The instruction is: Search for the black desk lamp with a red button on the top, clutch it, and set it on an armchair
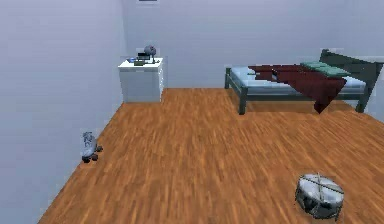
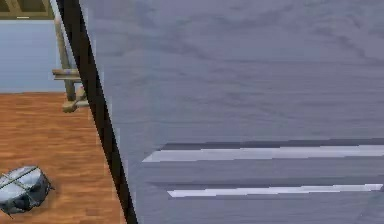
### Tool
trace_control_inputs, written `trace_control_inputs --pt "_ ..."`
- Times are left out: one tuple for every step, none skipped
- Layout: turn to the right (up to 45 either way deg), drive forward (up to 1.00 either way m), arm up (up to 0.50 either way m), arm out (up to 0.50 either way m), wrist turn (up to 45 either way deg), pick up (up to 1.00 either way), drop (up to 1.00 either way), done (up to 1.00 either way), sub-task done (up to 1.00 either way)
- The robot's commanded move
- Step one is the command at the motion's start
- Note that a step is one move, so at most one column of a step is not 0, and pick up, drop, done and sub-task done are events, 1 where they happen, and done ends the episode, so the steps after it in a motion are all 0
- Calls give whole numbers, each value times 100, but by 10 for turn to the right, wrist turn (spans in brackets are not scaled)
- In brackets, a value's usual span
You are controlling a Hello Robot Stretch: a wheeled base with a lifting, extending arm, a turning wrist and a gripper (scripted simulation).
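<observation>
At the far wall, toward the forward view's left, stands a white cabinet. On its top sit small dark items. Their shape is too small to resolve, so whether one of them is the black desk lamp cannot be told.

Gripper state: cannot be told from these views, and the same applies to whether it is released, clenched or grasping anything.

Forward view, other items:
- Bed with a dark frame, at the far wall toward the view's right. A dark red blanket lies across it and hangs over the near side. A green pillow lies at the headboard end.
- Small grey object on the wooden floor, close to the wall at the view's left.
- Round grey object on the floor near the view's lower right corner, well apart from the bed.

Arm side view:
- Large grey panel with a dark edge running down its left side. Two pale horizontal streaks cross its lower part.
- Wooden frame upright at the left of the panel, against a pale blue wall.
- Round grey object on the floor at the view's lower left corner.
</observation>
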Motion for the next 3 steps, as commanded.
trace_control_inputs --pt "0 100 0 0 0 0 0 0 0" --pt "0 100 0 0 0 0 0 0 0" --pt "0 100 0 0 0 0 0 0 0"
